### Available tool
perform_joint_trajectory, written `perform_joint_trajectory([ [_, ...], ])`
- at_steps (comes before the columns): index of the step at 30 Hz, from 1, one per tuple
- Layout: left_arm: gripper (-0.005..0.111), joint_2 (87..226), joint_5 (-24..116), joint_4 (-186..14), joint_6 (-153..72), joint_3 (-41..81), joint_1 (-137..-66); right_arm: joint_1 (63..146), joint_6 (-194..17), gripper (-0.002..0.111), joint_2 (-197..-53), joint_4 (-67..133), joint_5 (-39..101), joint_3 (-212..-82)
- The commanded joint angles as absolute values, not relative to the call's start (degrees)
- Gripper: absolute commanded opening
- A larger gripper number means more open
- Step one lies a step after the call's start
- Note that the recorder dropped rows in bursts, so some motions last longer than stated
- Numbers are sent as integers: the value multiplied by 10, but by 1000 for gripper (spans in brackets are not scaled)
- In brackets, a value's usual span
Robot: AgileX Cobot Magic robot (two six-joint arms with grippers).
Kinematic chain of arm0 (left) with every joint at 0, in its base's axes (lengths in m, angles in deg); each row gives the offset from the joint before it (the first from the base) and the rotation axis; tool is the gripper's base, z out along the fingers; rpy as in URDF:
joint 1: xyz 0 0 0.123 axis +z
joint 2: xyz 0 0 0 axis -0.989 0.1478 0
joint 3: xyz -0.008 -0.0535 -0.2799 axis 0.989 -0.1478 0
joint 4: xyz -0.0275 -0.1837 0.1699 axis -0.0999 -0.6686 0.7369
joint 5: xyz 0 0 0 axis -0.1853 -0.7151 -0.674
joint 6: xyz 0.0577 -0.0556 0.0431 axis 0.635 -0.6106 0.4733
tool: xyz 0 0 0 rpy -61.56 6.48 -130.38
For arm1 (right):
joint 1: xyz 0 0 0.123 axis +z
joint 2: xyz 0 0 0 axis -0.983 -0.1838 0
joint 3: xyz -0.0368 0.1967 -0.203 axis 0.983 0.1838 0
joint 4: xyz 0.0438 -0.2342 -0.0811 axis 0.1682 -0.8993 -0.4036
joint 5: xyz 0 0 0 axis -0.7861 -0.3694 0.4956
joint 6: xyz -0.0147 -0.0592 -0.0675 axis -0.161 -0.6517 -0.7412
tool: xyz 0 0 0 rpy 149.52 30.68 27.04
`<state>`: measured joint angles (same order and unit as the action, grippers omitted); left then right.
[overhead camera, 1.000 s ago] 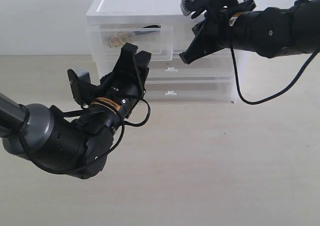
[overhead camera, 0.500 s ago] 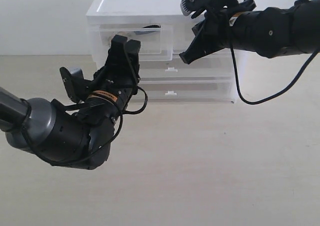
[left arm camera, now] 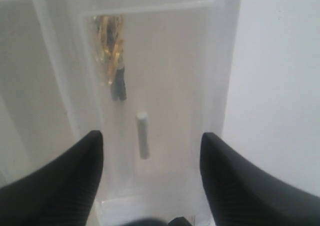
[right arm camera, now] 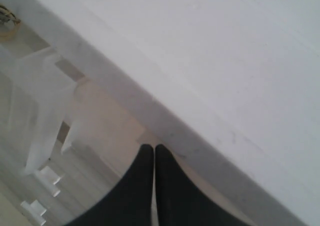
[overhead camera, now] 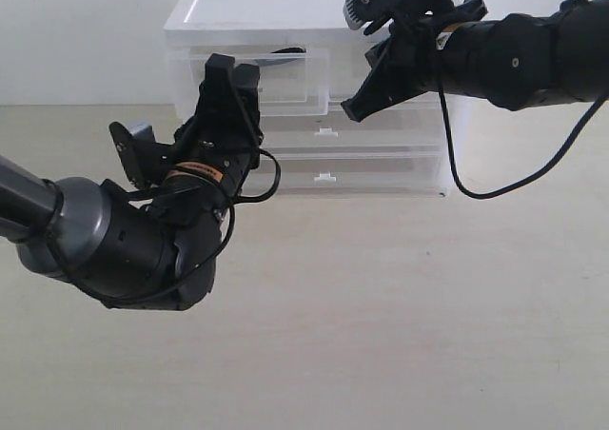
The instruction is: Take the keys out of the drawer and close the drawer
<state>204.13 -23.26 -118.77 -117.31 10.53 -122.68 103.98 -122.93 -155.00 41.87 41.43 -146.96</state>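
left gripper spread wide, facing translucent white plastic half-width drawer; gold keys on black cord inside. right gripper pressed closed, holding nothing.

The desk is a pale beige surface with a faint wood grain, running back to a white wall. One thing stands directly on it: a translucent white plastic drawer cabinet, upright at the far edge.
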Motion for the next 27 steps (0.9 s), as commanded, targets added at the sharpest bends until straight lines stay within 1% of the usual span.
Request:
perform_joint_trajectory([
  [1,55,2038,-239,-1194,-1168,107,-1219,1032,-1228,0,-1550,425,447,-1479],
  [14,55,2038,-237,-1190,-1162,130,-1212,1032,-1228,0,-1550,425,447,-1479],
  [27,55,2040,-188,-1191,-1158,132,-1205,1032,-1228,0,-1550,425,447,-1479],
])
